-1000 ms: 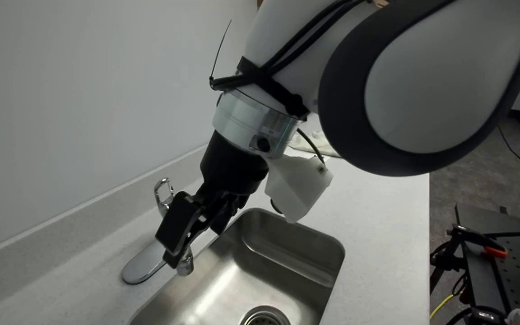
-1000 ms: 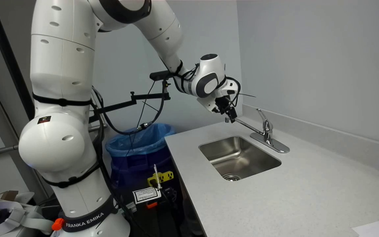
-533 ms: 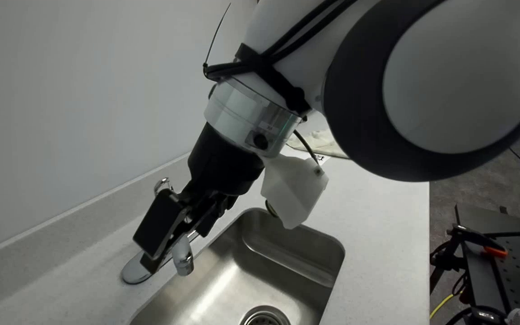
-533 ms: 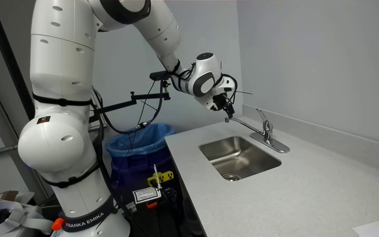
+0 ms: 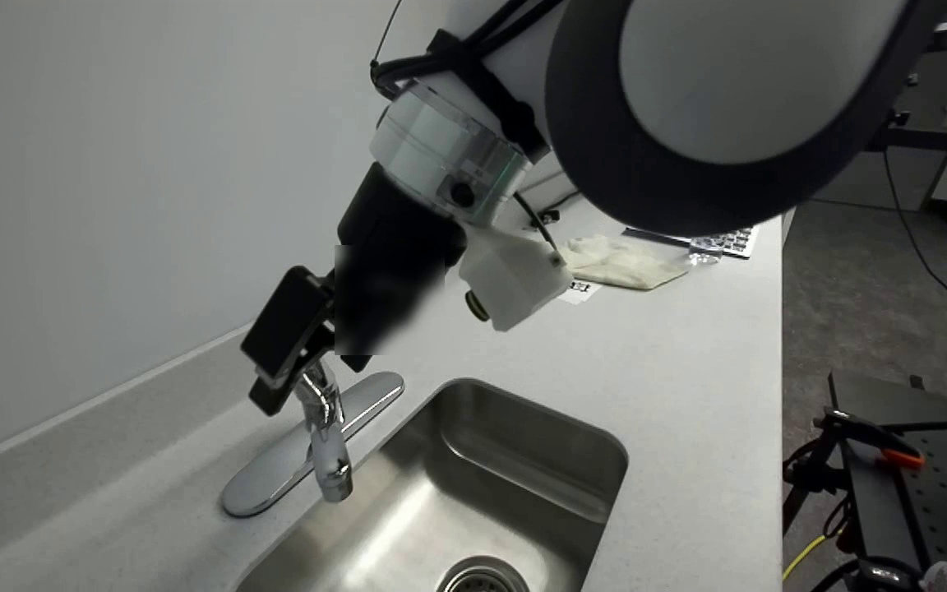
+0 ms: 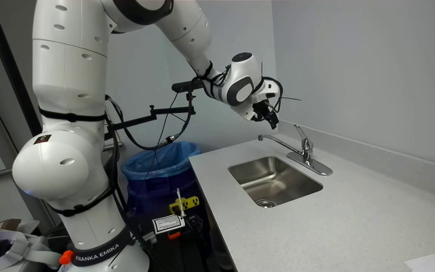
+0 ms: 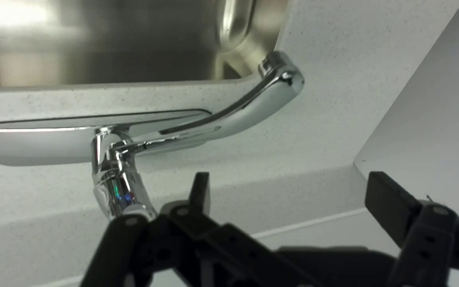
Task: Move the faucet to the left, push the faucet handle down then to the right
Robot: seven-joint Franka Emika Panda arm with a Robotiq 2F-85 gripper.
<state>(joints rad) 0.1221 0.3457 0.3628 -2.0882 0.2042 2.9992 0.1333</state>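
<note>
The silver faucet (image 6: 307,151) stands behind the sink in an exterior view, its long spout pointing out beyond the basin's far corner. Its spout also shows in an exterior view (image 5: 331,460) and across the wrist view (image 7: 229,115). The faucet handle (image 6: 300,131) is raised and tilted up on the body. In the wrist view the handle is mostly hidden behind my left-hand finger. My gripper (image 6: 273,125) is above the spout, apart from it. In the wrist view my gripper (image 7: 289,177) is open, with nothing between its fingers, beyond the body on the spout's side.
The steel sink basin (image 6: 274,179) is set into the pale counter (image 6: 334,219). A low backsplash and grey walls (image 6: 353,75) stand behind the faucet. A beige cloth (image 5: 621,265) lies farther along the counter. A blue-lined bin (image 6: 161,162) stands beside the counter.
My gripper first shifts slightly sideways, then rises away from the spout and moves toward the wall. The faucet and its handle look the same.
</note>
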